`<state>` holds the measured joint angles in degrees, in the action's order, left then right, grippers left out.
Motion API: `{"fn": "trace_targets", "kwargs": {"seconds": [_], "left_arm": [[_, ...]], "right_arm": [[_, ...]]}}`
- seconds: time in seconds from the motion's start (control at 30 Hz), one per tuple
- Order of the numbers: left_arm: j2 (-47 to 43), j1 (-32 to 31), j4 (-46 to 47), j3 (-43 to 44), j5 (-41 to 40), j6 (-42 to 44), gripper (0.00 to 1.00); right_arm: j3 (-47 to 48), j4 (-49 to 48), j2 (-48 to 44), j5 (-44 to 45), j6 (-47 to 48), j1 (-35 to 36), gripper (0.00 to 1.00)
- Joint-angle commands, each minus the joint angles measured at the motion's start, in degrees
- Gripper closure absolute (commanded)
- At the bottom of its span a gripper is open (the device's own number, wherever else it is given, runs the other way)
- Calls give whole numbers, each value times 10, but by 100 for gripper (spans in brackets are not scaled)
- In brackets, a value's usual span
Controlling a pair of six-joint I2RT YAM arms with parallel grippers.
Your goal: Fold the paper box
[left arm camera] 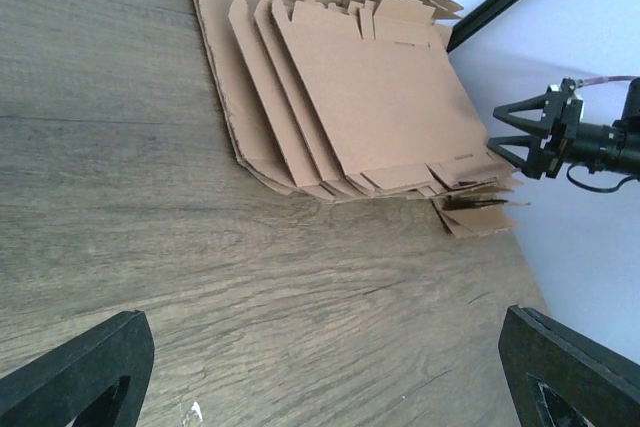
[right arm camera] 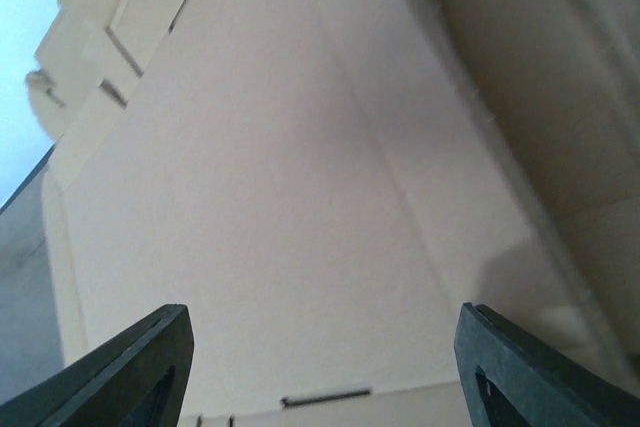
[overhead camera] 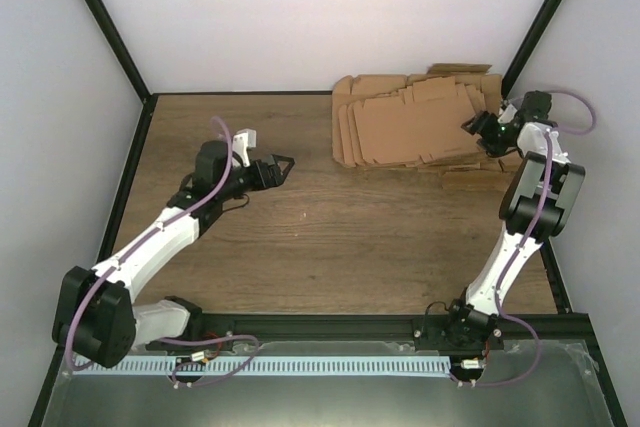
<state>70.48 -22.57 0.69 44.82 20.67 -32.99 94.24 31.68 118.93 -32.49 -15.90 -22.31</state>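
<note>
Lying flat as the uppermost creased sheet on the pile of cardboard blanks point(overhead camera: 348, 142), the paper box point(overhead camera: 412, 129) was recorded at the upper right of the top view. The right gripper point(overhead camera: 468, 127) was found at that sheet's right edge, jaws spread wide, nothing clamped. The left gripper point(overhead camera: 284, 169) was noted left of centre over the table point(overhead camera: 330, 247), jaws likewise wide and empty.

White links point(overhead camera: 160, 235), black joints point(overhead camera: 95, 312), lilac cables point(overhead camera: 231, 147); black pointed tool fingers point(left arm camera: 85, 367).
</note>
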Motion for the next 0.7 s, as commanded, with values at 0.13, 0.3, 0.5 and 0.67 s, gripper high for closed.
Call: {"fn": "trace_targets", "kwargs": {"seconds": [0.13,0.3,0.5,0.67], "left_arm": [[-25,-4,-1,-17,3,-2,2],[-32,-4,-5,-19,2,-1,2],[-36,-4,-9,-19,-1,0,3],[-37,-4,-8,-18,-5,-4,2]], "right_arm": [[-37,-20,-66,-53,-7,9,22],[-18,-7,-66,95,-5,8,15],[19,6,-28,147,-5,9,13],[24,7,-12,120,-1,9,12]]}}
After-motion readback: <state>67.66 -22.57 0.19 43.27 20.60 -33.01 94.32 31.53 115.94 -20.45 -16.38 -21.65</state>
